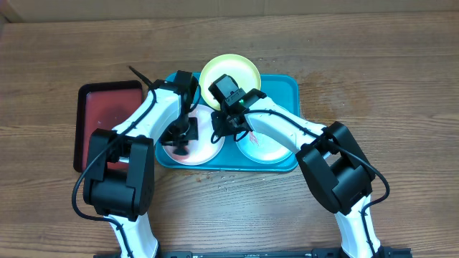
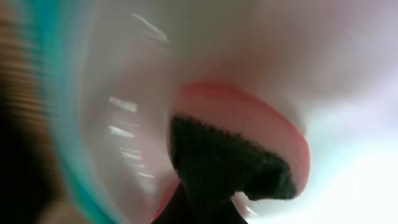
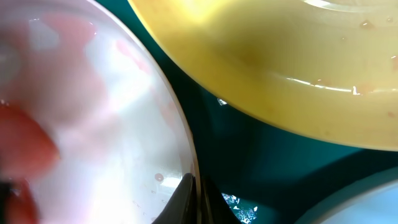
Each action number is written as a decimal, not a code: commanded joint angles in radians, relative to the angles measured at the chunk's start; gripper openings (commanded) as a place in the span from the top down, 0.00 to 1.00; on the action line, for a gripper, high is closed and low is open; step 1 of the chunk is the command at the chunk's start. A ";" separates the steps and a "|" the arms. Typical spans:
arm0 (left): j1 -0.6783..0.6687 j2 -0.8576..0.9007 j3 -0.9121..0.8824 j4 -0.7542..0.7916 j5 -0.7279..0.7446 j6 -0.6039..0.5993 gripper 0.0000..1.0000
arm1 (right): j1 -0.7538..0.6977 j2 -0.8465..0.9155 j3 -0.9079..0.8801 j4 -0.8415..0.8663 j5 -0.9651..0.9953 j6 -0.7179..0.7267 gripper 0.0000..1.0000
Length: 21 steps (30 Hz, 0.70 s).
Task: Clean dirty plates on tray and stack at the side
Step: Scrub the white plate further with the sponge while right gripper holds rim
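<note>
Three plates (image 1: 229, 70) on tray (image 1: 287, 84), left gripper (image 1: 179, 141) clenched on black pad (image 2: 224, 162) (against white plate (image 1: 204, 153)), right gripper (image 1: 222, 129) clenched.

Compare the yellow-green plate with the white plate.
The yellow-green plate shows only faint specks; the white plate carries broad pink smears. The yellow-green plate overhangs the tray's far rim; the white plate lies inside, at its left. The left gripper presses a dark sponge on the white plate, not the yellow-green. Both are round and shallow.

Left arm (image 1: 156, 109), right arm (image 1: 281, 130): 2 alike. White rounded links, bulky black joint housings, thin black cables (image 1: 77, 192) looping alongside. Left end effector (image 1: 179, 145) and right end effector (image 1: 219, 135) both black.
</note>
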 commanded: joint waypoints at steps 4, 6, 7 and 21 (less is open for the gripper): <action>-0.005 0.010 0.013 0.111 -0.180 -0.117 0.96 | -0.003 0.045 -0.003 -0.014 0.039 -0.019 0.96; -0.005 0.010 0.021 0.155 -0.107 -0.140 0.96 | -0.003 0.045 -0.003 -0.014 0.039 -0.019 0.96; -0.005 0.010 0.026 0.179 -0.055 -0.150 0.96 | -0.003 0.045 -0.003 -0.014 0.039 -0.019 0.96; 0.029 0.006 0.041 0.191 0.520 0.050 0.96 | -0.003 0.045 -0.003 -0.014 0.038 -0.021 0.96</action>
